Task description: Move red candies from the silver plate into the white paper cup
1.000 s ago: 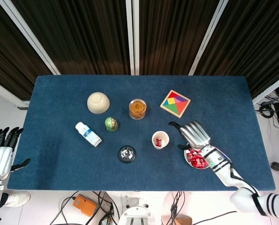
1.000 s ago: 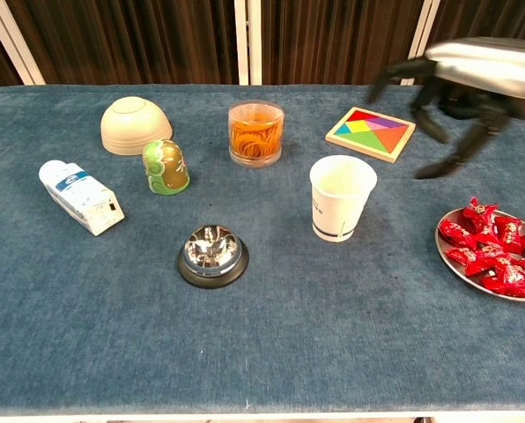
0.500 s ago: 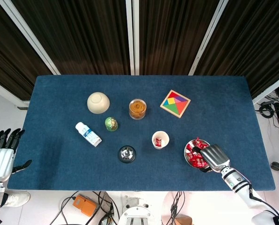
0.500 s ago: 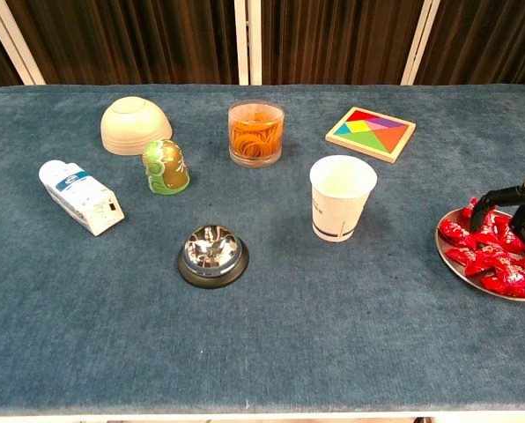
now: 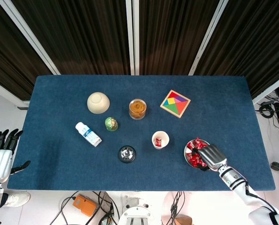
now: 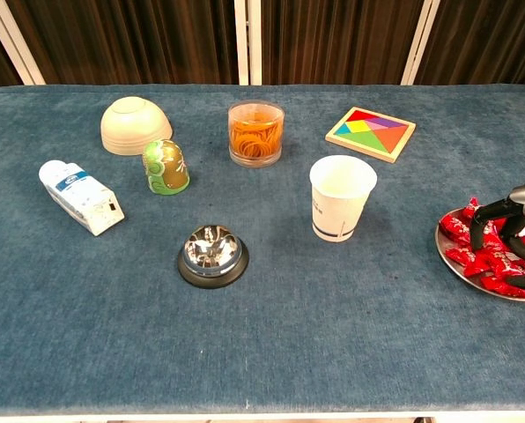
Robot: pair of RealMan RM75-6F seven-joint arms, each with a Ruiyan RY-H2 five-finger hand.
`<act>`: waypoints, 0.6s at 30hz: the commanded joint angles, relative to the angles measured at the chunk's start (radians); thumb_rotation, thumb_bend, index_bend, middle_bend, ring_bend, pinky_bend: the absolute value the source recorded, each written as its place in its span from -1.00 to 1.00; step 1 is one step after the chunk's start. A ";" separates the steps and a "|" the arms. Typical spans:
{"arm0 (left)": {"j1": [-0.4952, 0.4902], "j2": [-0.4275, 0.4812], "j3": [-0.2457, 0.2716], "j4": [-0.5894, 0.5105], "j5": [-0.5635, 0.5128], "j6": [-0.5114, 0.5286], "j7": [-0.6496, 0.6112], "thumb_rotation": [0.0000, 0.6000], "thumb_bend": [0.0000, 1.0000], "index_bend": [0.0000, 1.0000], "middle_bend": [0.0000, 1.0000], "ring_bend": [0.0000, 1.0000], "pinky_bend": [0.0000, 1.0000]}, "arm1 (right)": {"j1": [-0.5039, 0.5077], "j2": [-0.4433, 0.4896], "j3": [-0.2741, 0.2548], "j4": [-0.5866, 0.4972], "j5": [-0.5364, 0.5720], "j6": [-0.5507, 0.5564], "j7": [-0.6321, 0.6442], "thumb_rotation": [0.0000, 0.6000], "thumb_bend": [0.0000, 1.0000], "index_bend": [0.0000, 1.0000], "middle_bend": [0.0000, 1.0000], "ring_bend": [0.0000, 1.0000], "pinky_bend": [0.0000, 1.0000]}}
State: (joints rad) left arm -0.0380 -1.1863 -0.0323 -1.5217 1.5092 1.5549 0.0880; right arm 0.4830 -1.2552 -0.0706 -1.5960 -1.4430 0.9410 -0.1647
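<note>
Right robot hand (image 5: 210, 156) is lowered onto the silver plate (image 6: 452, 262) at the lower right of the frame, fingers (image 6: 484, 222) curled down among the red candies (image 6: 496, 262); whether a candy is actually pinched cannot be told. The plate is set near the right frame edge in the chest view.

White paper cup (image 6: 341, 197) is seen upright just left of the plate, apart from it, with bare blue cloth between; red is visible inside it in the head view (image 5: 160, 139).

Left robot hand (image 5: 1, 154) is parked off the tabletop at the lower left, fingers apart, nothing held.

Bell (image 6: 211, 254) is placed left of the cup, near the front. Tangram puzzle (image 6: 370, 133) and rubber-band jar (image 6: 255, 132) are set behind the cup. Open cloth is left along the front edge.
</note>
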 commanded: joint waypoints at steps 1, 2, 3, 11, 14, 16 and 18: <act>0.001 -0.001 0.000 0.002 -0.003 -0.001 -0.003 1.00 -1.00 -0.81 -0.86 -1.00 -1.00 | 0.005 -0.007 0.007 0.008 0.021 -0.015 -0.012 1.00 0.08 0.11 0.59 0.93 1.00; 0.002 -0.001 -0.001 0.004 -0.004 -0.001 -0.004 1.00 -1.00 -0.81 -0.86 -1.00 -1.00 | 0.005 -0.009 0.010 0.009 0.024 -0.014 -0.013 1.00 0.09 0.14 0.59 0.93 1.00; 0.002 -0.002 -0.001 0.005 -0.004 -0.001 -0.005 1.00 -1.00 -0.81 -0.86 -1.00 -1.00 | 0.004 -0.010 0.012 0.011 0.026 -0.011 -0.014 1.00 0.10 0.18 0.59 0.93 1.00; -0.001 -0.005 -0.003 0.012 -0.003 -0.004 -0.009 1.00 -1.00 -0.81 -0.88 -1.00 -1.00 | -0.003 0.036 0.052 -0.042 0.001 0.061 0.028 1.00 0.12 0.26 0.60 0.93 1.00; -0.003 -0.004 -0.005 0.011 -0.002 -0.004 -0.008 1.00 -1.00 -0.81 -0.88 -1.00 -1.00 | 0.012 0.071 0.098 -0.093 -0.026 0.105 0.068 1.00 0.12 0.26 0.60 0.93 1.00; -0.004 -0.004 -0.007 0.009 -0.001 -0.005 -0.007 1.00 -1.00 -0.81 -0.88 -1.00 -1.00 | 0.033 0.080 0.136 -0.121 -0.034 0.116 0.092 1.00 0.12 0.26 0.60 0.93 1.00; -0.006 -0.004 -0.007 0.007 0.000 -0.007 -0.006 1.00 -1.00 -0.81 -0.88 -1.00 -1.00 | 0.057 0.076 0.169 -0.135 -0.023 0.110 0.102 1.00 0.12 0.23 0.60 0.93 1.00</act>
State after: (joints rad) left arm -0.0435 -1.1900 -0.0391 -1.5146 1.5093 1.5481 0.0818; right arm 0.5163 -1.1858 0.0675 -1.7090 -1.4661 1.0451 -0.0813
